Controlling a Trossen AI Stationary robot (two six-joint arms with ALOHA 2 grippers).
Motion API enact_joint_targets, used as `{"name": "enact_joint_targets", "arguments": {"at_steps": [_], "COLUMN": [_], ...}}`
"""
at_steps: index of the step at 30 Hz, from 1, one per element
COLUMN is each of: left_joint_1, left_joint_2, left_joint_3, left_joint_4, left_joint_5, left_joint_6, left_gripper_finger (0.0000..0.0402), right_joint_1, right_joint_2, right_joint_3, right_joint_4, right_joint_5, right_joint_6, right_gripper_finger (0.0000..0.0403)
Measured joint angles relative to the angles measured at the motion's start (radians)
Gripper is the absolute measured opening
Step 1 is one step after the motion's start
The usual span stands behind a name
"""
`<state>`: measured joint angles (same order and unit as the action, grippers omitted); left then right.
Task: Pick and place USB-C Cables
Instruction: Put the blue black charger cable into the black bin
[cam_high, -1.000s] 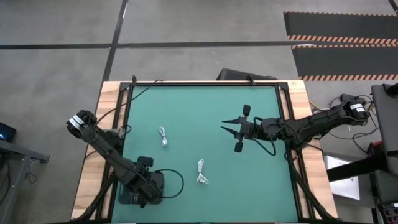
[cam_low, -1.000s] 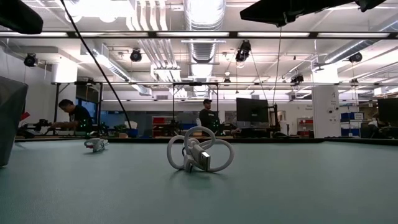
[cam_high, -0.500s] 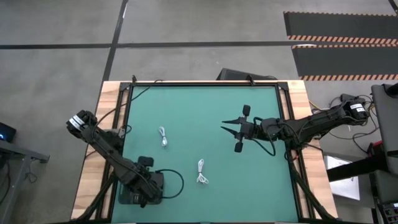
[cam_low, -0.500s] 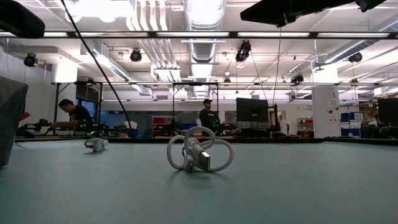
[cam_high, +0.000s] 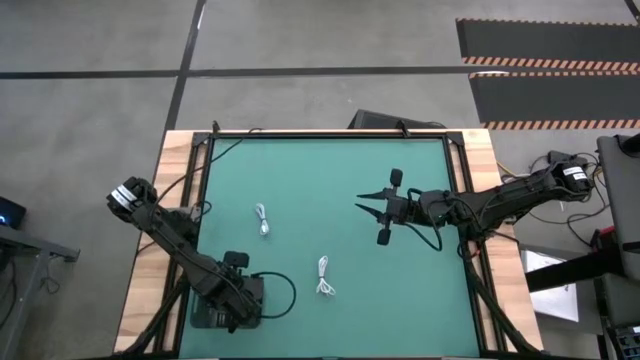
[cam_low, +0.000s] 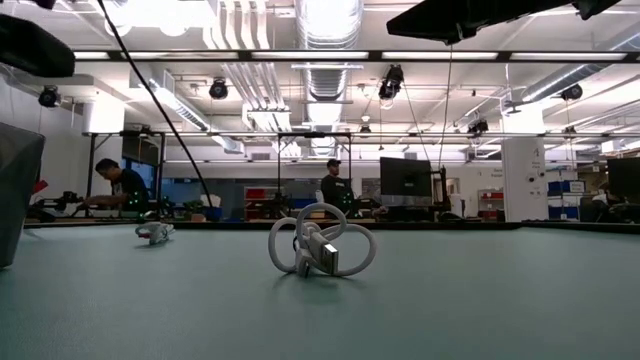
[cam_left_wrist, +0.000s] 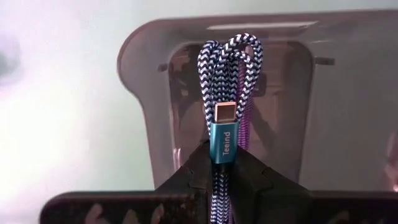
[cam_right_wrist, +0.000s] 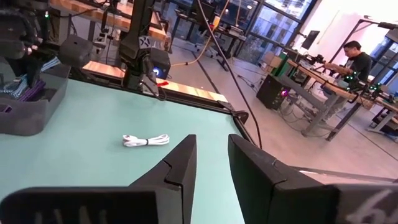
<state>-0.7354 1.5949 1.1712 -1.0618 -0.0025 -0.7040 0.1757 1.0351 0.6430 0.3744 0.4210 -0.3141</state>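
My left gripper (cam_high: 232, 298) stands over the grey tray (cam_high: 205, 320) at the table's near-left corner. It is shut on a dark blue-and-white braided USB-C cable (cam_left_wrist: 227, 74) with a teal plug. Two white coiled cables lie flat on the green mat: one (cam_high: 263, 220) left of centre and one (cam_high: 325, 276) nearer the front, which is large in the low view (cam_low: 318, 245). My right gripper (cam_high: 362, 203) hovers open, right of centre and apart from both. A further braided bundle (cam_right_wrist: 28, 87) shows inside the tray. My left gripper pinches the braided bundle between its two fingers, just behind the teal plug (cam_left_wrist: 222, 140). The fingers (cam_left_wrist: 193, 171) come from above, pointing down, and lie along the bundle. The looped end (cam_left_wrist: 233, 53) sticks out past the fingertips over a tray compartment. Whether it touches the floor there, I cannot tell.
The tray's rim (cam_left_wrist: 134, 56) and inner dividers surround the held cable. A black loop of arm wiring (cam_high: 285, 295) hangs above the mat beside the tray. The wooden frame (cam_high: 150, 270) borders the mat. People work at benches (cam_low: 120, 190) far behind the table.
In the low view, the left arm's dark part above the tray has sunk a little. The cables and the right gripper have kept still.
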Motion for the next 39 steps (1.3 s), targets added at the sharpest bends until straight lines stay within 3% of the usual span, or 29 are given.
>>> {"name": "enact_joint_targets", "arguments": {"at_steps": [39], "left_joint_1": [-0.001], "left_joint_2": [-0.002], "left_joint_3": [-0.153], "left_joint_4": [0.169], "left_joint_5": [-0.002], "left_joint_6": [0.001], "left_gripper_finger": [0.0013], "right_joint_1": [0.0], "right_joint_2": [0.0], "right_joint_3": [0.0], "right_joint_4": [-0.003], "right_joint_5": [0.0], "right_joint_6": [0.0], "right_gripper_finger": [0.008]}}
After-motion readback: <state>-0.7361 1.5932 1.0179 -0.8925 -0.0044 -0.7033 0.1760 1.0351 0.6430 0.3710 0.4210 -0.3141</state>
